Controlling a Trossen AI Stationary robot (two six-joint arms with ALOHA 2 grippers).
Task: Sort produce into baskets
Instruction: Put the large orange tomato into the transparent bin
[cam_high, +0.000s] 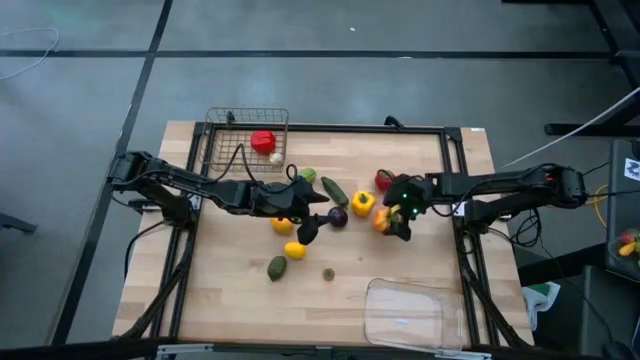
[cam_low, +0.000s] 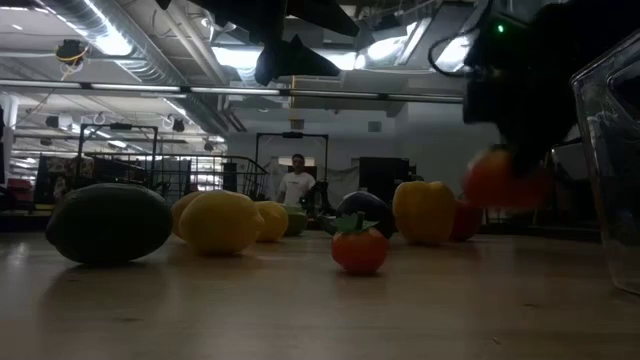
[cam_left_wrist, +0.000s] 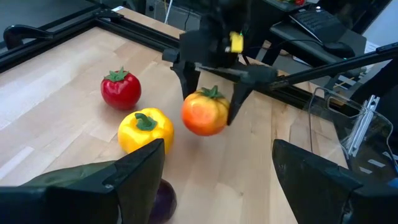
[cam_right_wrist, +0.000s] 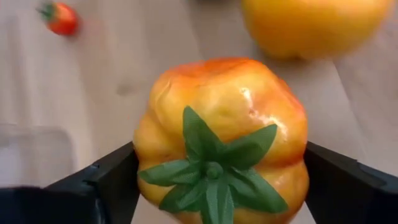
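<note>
A: How far along is the sorting?

B: Not far. The wire basket (cam_high: 246, 135), upper left of the top pic, has a red fruit (cam_high: 263, 142) and a small pale thing beside it. The clear tray (cam_high: 408, 312), bottom right, looks empty.

A: What's left on the table (cam_high: 230, 290)?

B: Lots, mostly mid-frame. A yellow pepper (cam_high: 363, 203), a red tomato (cam_high: 384, 179), a purple one (cam_high: 338, 216), a long green veg (cam_high: 334, 191), two yellow fruits (cam_high: 296, 250) lower left of centre, a green one (cam_high: 277, 267), and a tiny tomato (cam_low: 359, 248).

A: And the right gripper (cam_high: 398, 217)?

B: Right of centre in the top pic. It's squeezing an orange tomato (cam_right_wrist: 222, 140), one finger on each side, stem facing its cam. The low pic shows the tomato up off the wood, so it's lifted.

A: Where should it go?

B: Prob. the clear tray, below it in the top pic, near but not over it yet.

A: The left gripper (cam_high: 306, 226)?

B: Centre, fingers (cam_left_wrist: 134, 168) spread wide, holding nothing, just beside the purple one.
</note>
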